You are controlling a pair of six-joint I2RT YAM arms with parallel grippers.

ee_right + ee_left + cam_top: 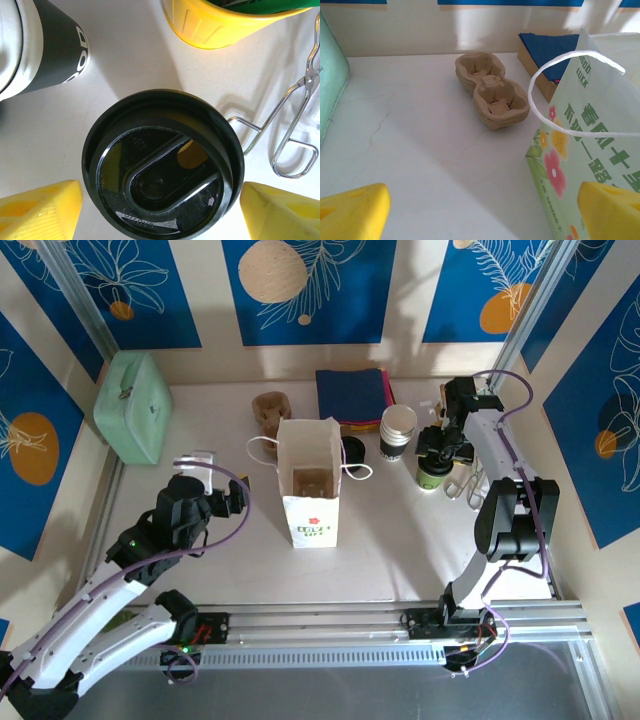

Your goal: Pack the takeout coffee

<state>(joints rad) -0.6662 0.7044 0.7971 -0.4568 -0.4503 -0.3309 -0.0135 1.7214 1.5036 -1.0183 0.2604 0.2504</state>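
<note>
**Two Spread Grippers, One Coffee Between the Right Pair**

From above, the takeout coffee (431,478) stands near the right edge of the table (380,550). Its olive-green side shows beneath the right gripper (440,448), which hangs over it.

The right wrist view looks straight down on the black lid (162,167), with one yellow fingertip (40,210) on each side of it. The jaws are spread around the lid. A sliver of table shows between the left tip and the rim, but on the other side I cannot tell whether tip and rim touch. Metal tongs (290,125) lie just beside the cup. A black-sleeved stack of cups (50,45) stands near it, with white letters that are cut off and look like "OD". Raised writing on the lid is too small to read.

The left gripper (215,480) sits toward the left edge, its jaws wide apart and holding nothing. Its wrist view shows what the overhead view gives only small: a brown two-cup carrier (492,95) toward the far edge, and the side of the paper bag (590,125). The bag has pink and yellow flowers, green Chinese characters I cannot make out, and what seems to be "LUCK".

From above, the bag stands open at mid-table with something brown inside. A mint-green case (130,405) stands in the far-left corner.
</note>
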